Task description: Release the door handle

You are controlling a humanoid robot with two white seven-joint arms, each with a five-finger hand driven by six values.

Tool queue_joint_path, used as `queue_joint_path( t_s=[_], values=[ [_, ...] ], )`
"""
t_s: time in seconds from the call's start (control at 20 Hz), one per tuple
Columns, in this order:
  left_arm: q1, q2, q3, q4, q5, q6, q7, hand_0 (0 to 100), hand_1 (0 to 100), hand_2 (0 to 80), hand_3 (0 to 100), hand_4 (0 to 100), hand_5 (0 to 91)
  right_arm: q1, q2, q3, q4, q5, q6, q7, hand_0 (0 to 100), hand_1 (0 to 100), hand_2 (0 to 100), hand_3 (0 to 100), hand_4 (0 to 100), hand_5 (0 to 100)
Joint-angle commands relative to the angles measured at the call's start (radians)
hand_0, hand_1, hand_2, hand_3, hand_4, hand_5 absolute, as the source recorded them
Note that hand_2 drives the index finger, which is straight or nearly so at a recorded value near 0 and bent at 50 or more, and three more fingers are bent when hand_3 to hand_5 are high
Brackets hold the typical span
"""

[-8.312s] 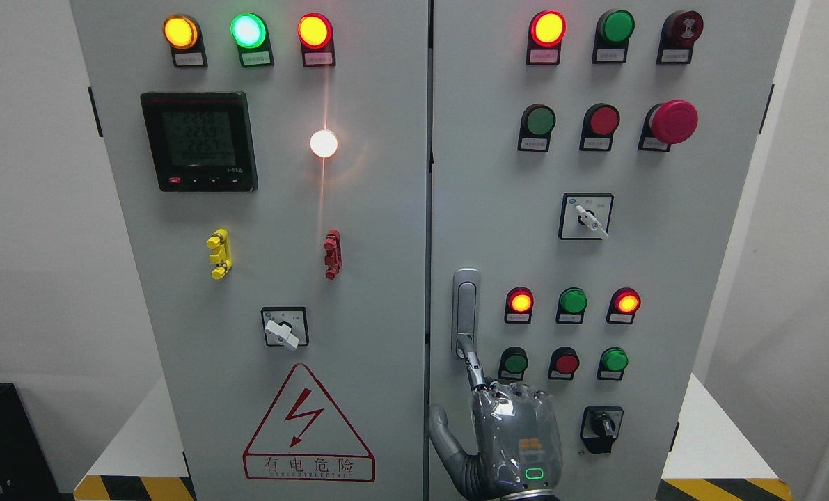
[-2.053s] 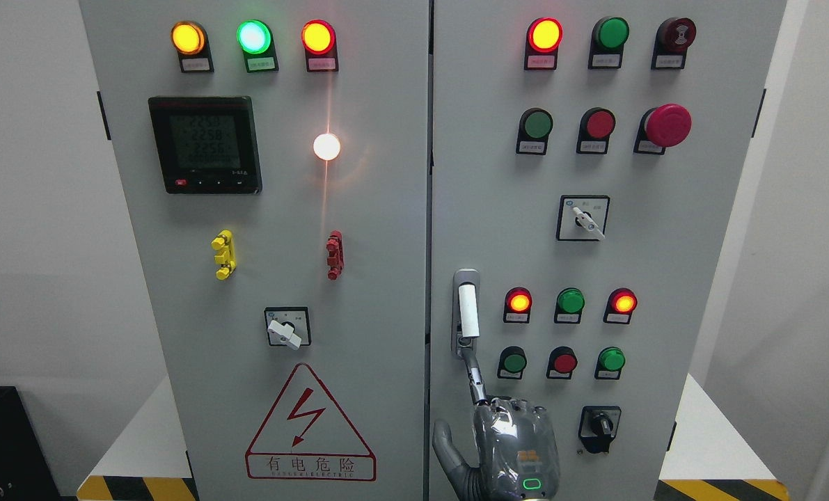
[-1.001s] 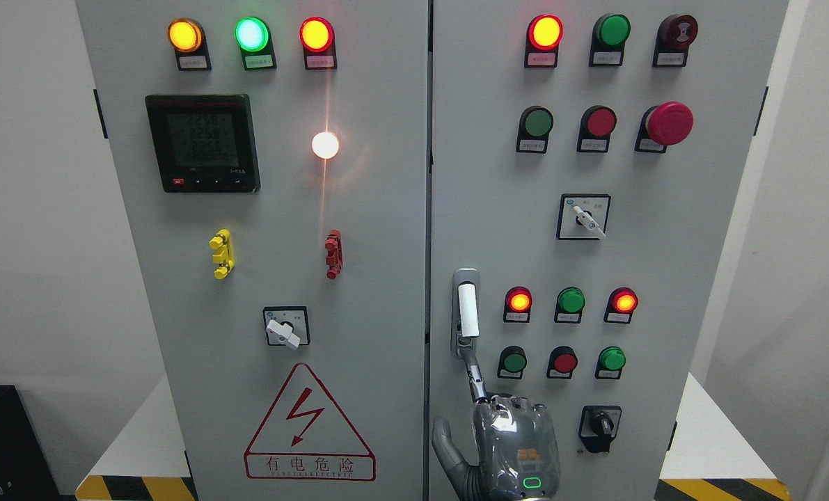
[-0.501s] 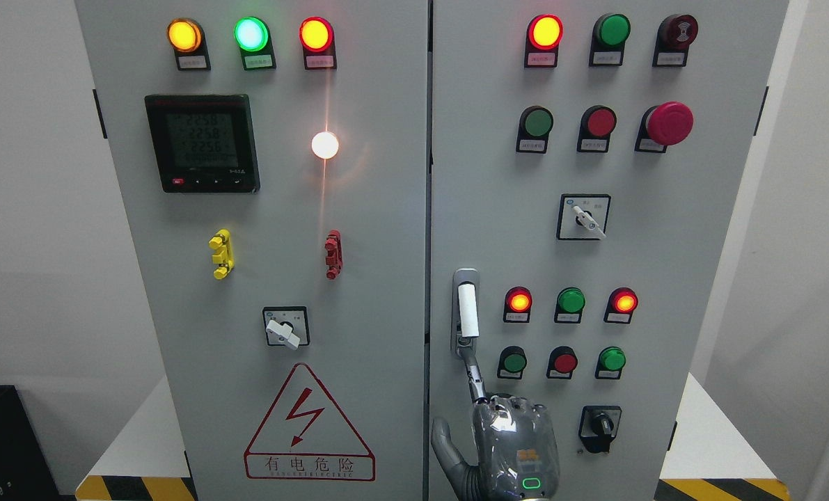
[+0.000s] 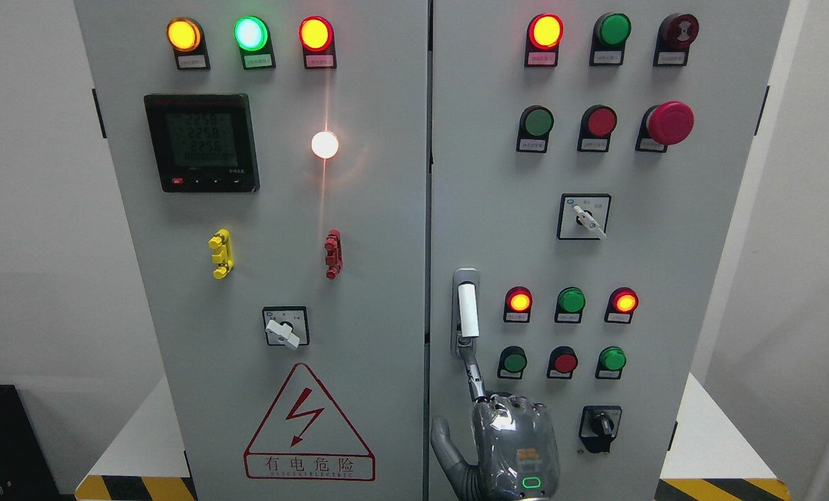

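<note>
The fingers [image 5: 475, 372]: one stretched out, its tip touching the bottom of the door handle [image 5: 467, 313], the rest curled, grasping nothing. The handle sits lower centre of frame. A sideways slip of the right hand [image 5: 515, 445] could knock the green button [image 5: 515, 362] just beside.

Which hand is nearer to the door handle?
Right. The right hand sits just below the door handle, one finger reaching its lower end; the left hand is not in view.
</note>
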Motion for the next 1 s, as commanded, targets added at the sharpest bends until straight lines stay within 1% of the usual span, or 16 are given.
queue_joint_path(
  t_s=[0.0,0.4,0.6,0.95],
  values=[
    [0.009,0.000,0.000,0.000,0.000,0.000,0.001,12,56,0.0,0,0,0.0,0.000,0.000,0.001,-0.050,-0.001,-0.002,-0.005,55,30,17,88,92,100],
    [0.009,0.000,0.000,0.000,0.000,0.000,0.001,12,56,0.0,0,0,0.0,0.002,0.000,0.001,-0.057,-0.001,-0.004,-0.005,54,30,18,88,92,100],
    [0.009,0.000,0.000,0.000,0.000,0.000,0.001,12,56,0.0,0,0,0.0,0.002,0.000,0.001,-0.065,-0.001,-0.005,-0.014,54,30,19,88,92,100],
    [0.009,0.000,0.000,0.000,0.000,0.000,0.001,12,56,0.0,0,0,0.0,0.011,0.000,0.001,-0.073,-0.002,-0.005,-0.015,54,30,20,88,92,100]
  ],
)
